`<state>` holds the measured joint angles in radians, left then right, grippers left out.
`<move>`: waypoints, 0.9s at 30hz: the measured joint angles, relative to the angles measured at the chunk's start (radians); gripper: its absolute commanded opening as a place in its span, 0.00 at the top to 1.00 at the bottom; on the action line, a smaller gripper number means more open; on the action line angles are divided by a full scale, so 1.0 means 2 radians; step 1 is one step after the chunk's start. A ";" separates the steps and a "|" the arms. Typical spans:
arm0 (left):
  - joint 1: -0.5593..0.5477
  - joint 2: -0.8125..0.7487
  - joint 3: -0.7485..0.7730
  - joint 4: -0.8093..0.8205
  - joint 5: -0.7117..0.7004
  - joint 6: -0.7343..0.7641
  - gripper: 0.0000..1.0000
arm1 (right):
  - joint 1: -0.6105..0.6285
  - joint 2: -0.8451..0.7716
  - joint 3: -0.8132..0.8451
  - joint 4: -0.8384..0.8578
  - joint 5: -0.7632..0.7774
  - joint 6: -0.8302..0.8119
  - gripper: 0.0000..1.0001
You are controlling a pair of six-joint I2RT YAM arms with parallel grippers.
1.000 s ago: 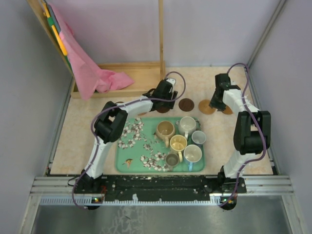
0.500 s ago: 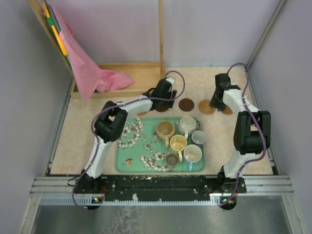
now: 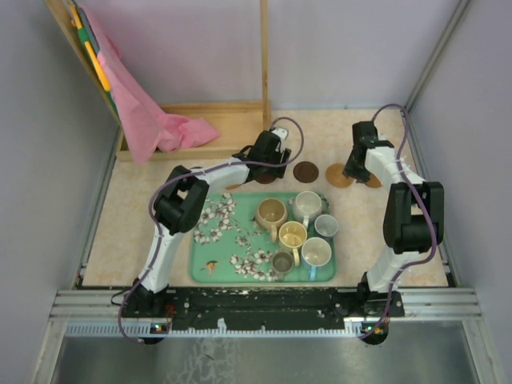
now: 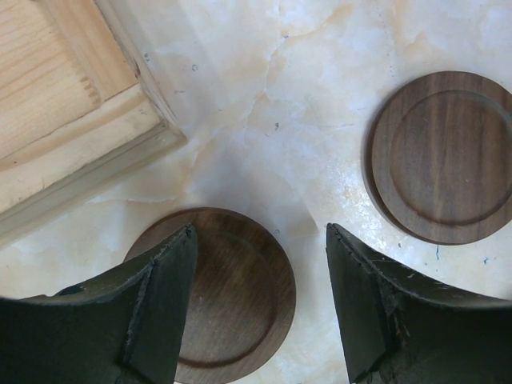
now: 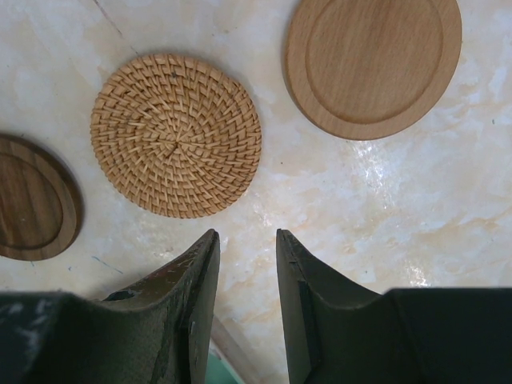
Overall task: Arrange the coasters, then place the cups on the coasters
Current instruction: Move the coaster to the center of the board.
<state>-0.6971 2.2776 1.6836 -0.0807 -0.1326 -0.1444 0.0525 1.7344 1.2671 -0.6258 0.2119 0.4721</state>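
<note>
My left gripper (image 4: 260,228) hangs open just above a dark brown coaster (image 4: 232,296) lying flat on the table, its left finger over the disc's left side. A second dark coaster (image 4: 444,156) lies to the right. My right gripper (image 5: 246,234) is open by a narrow gap over bare table, nothing between its fingers. Beyond it lie a woven coaster (image 5: 176,134), a light wood coaster (image 5: 372,60) and a brown coaster (image 5: 32,200). In the top view the cups stand together on the green tray (image 3: 194,276): tan (image 3: 271,213), grey (image 3: 307,205), pale blue (image 3: 326,226), yellow (image 3: 292,234), white (image 3: 316,252), small dark (image 3: 282,262).
A wooden frame (image 3: 216,120) with a pink cloth (image 3: 152,120) stands at the back left; its corner (image 4: 72,136) is close to my left gripper. The tray's far edge (image 5: 212,372) lies just under my right fingers. Enclosure walls close in both sides.
The left gripper has edged very slightly toward the back. The right arm, coasters and cups have not moved.
</note>
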 measured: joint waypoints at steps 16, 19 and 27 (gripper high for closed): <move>-0.011 0.000 -0.003 0.007 0.019 0.007 0.28 | 0.002 0.000 -0.006 0.002 0.000 0.000 0.64; -0.012 0.000 -0.003 0.009 0.023 0.007 0.28 | 0.002 0.000 -0.008 0.004 0.000 0.000 0.64; -0.015 0.000 -0.002 0.010 0.028 0.007 0.28 | 0.002 0.000 -0.009 0.004 0.000 0.000 0.64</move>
<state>-0.7265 2.2772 1.6787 -0.0608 -0.0772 -0.1295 0.0574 1.7344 1.2495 -0.6174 0.2119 0.4717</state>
